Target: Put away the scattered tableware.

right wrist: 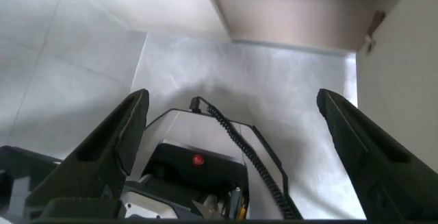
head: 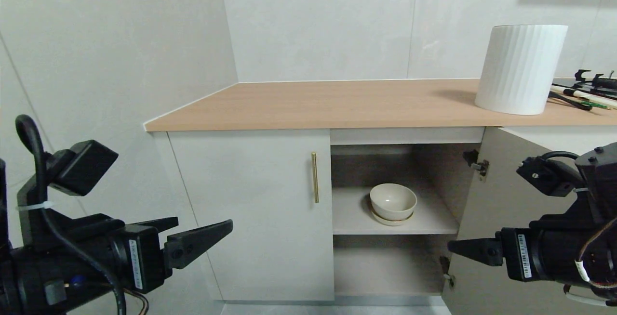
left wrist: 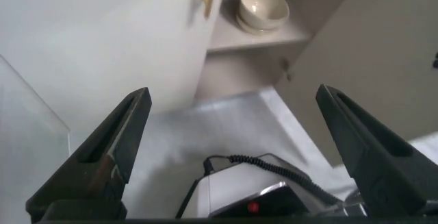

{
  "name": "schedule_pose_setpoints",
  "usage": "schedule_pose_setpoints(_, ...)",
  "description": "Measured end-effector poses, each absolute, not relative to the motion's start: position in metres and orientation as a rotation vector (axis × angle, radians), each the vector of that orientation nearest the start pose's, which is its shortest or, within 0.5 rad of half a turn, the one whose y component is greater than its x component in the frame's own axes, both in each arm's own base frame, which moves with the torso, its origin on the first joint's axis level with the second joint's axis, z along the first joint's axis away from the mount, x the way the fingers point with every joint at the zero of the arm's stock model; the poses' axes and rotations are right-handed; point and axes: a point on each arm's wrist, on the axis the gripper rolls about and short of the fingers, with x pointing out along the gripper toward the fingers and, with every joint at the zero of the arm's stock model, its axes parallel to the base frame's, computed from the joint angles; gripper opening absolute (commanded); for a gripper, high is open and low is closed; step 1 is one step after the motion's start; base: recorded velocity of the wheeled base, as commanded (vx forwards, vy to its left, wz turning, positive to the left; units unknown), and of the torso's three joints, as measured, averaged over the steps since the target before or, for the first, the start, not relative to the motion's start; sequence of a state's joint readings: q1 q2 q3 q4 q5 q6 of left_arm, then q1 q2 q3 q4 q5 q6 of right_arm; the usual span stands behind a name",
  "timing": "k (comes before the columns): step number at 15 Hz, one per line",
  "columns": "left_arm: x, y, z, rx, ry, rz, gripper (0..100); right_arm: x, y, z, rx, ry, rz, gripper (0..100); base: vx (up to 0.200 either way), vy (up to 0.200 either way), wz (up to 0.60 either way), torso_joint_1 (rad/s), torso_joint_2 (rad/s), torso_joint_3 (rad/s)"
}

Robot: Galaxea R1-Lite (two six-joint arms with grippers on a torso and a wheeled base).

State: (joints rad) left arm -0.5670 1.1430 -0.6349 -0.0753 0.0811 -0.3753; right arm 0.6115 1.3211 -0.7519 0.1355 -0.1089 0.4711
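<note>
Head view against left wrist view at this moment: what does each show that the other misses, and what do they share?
Head view only: the wooden countertop, the ribbed white container standing on it, utensils beside that, and the right gripper, low by the open door. Left wrist view only: the broad stretch of floor before the cabinet. Both: the open left gripper, the cream bowl on its saucer on the shelf, the brass handle and the open door.
</note>
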Motion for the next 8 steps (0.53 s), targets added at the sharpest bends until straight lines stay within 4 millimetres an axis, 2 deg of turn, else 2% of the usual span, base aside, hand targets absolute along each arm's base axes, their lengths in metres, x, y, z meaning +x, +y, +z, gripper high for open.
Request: schedule_pose_setpoints(8,0.1340,-0.0861,0.2049,-0.210,0.523,-0.402,100,0.1579,0.1072,0.1917,0.181,0.759,0.296,100,-0.200,0.000,0.00,0.004,0.00,0.005)
